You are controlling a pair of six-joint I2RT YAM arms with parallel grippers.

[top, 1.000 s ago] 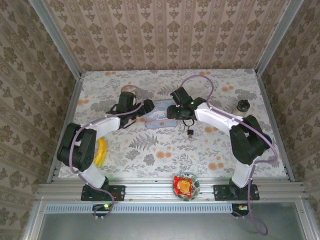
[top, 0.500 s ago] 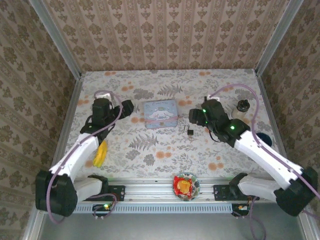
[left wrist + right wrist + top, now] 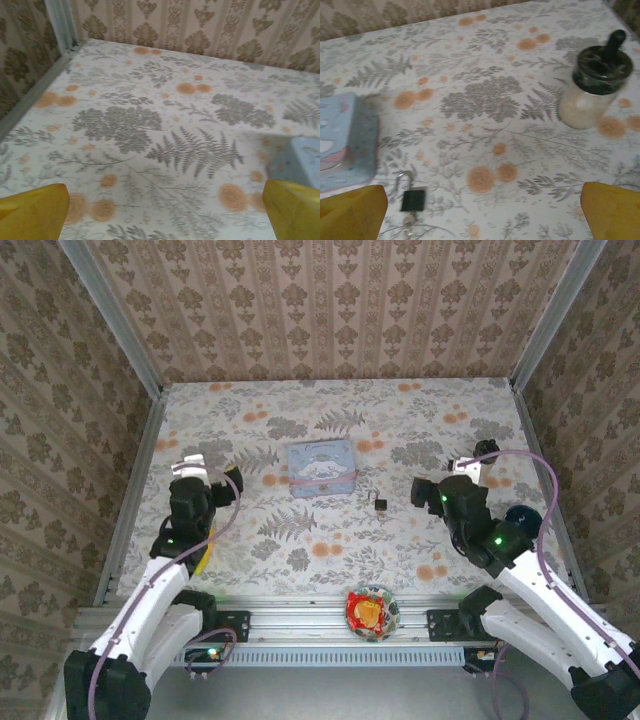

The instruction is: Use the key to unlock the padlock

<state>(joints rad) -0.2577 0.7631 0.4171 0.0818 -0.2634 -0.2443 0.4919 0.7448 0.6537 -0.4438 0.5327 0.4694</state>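
One padlock (image 3: pixel 413 199), near right claw (image 3: pixel 481 214), apart

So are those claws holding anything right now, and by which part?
Nothing is held: left gripper and right gripper are both open; the padlock lies free on the table.

Left gripper (image 3: pixel 208 474) pulled back from the pale blue tin (image 3: pixel 321 468) to the left side of the table, nearer its base, and the left arm folded in. Right gripper (image 3: pixel 443 479) withdrew from over the tin and padlock (image 3: pixel 381 504) to the right side, ending just in front of the black-capped bottle (image 3: pixel 486 449) and partly covering it. Right arm swung back and up toward its base. The tin's lid, half hidden by both arms earlier, was fully exposed. Banana (image 3: pixel 201 561) went mostly under the left arm.
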